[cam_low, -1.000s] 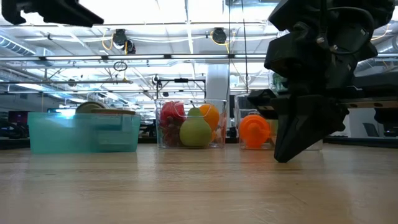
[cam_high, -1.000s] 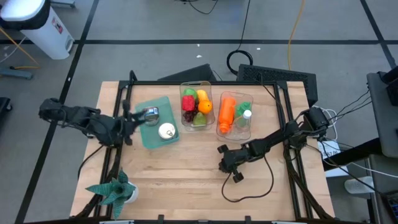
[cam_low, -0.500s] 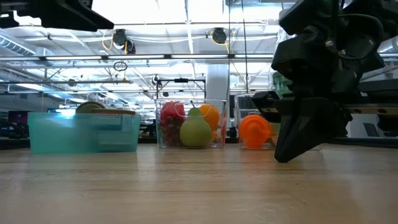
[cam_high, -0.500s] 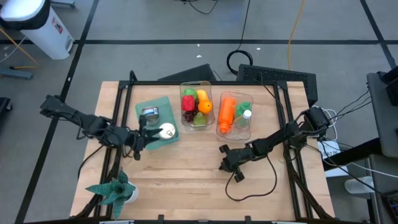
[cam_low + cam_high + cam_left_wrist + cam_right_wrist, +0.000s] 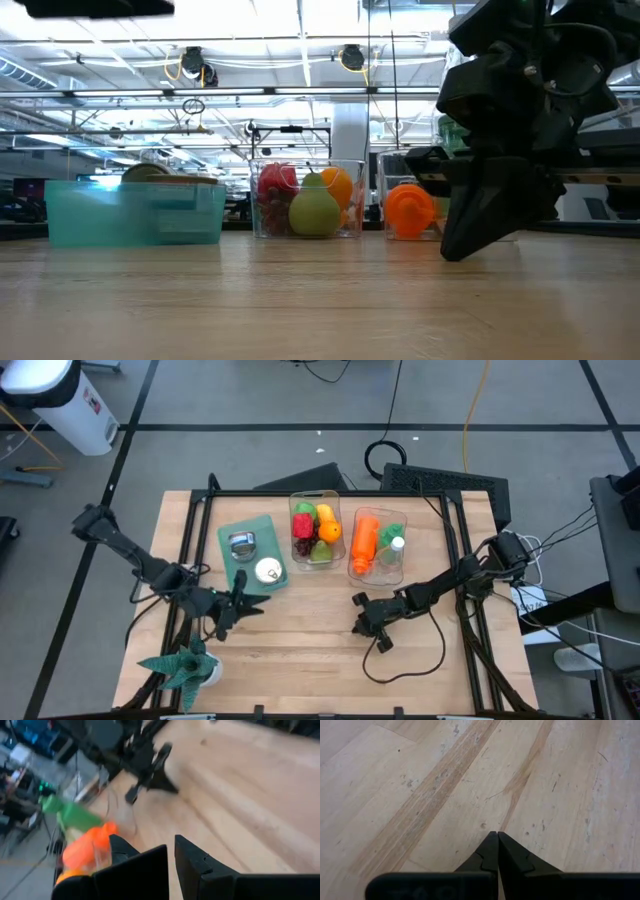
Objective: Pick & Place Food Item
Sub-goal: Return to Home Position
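My L pincer (image 5: 171,842) open only a slit, empty, R pincer (image 5: 496,835) tips pressed together at wood tabletop (image 5: 420,795), green bin (image 5: 262,530) just beyond L pincer, in it white-top can (image 5: 268,570) nearer, silver-top can (image 5: 241,543) farther, side by side, lid print too small to read, can sides hidden.

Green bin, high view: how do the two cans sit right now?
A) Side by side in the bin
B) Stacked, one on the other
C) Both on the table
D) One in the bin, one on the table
A: the high view shows the silver-topped can and the white-topped can next to each other inside the bin, neither on the other.
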Robot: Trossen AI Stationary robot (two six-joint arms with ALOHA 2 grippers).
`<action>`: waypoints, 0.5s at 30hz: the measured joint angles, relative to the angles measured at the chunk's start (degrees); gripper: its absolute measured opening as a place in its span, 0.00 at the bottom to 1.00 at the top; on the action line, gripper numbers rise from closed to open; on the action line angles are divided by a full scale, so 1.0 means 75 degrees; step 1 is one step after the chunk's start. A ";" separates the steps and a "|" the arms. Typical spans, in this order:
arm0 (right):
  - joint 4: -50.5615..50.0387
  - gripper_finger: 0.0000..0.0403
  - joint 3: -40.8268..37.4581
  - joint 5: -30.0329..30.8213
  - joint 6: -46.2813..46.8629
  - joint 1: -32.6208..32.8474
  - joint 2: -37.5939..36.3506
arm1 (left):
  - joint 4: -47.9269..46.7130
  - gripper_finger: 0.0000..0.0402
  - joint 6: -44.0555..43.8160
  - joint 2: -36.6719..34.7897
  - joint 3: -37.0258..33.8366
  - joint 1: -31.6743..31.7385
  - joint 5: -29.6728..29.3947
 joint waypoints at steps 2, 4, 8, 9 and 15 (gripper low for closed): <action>0.0069 0.00 0.0000 0.0000 0.0000 0.0000 0.0006 | 0.0360 0.00 0.0167 0.0039 0.0000 -0.0078 0.0221; 0.0105 0.00 0.0000 0.0003 0.0000 0.0000 0.0012 | 0.0768 0.00 0.0510 0.0024 0.0000 -0.0060 0.0750; 0.0115 0.00 0.0000 0.0005 0.0050 0.0000 0.0012 | 0.1493 0.00 0.1366 -0.0044 0.0002 0.0468 0.2618; 0.0116 0.00 0.0000 0.0004 0.0084 0.0000 0.0012 | 0.1621 0.00 0.1511 -0.0063 0.0006 0.0677 0.3095; 0.0196 0.00 0.0000 0.0000 0.0406 0.0000 0.0012 | 0.1759 0.00 0.2009 -0.0084 0.0012 0.2121 0.5426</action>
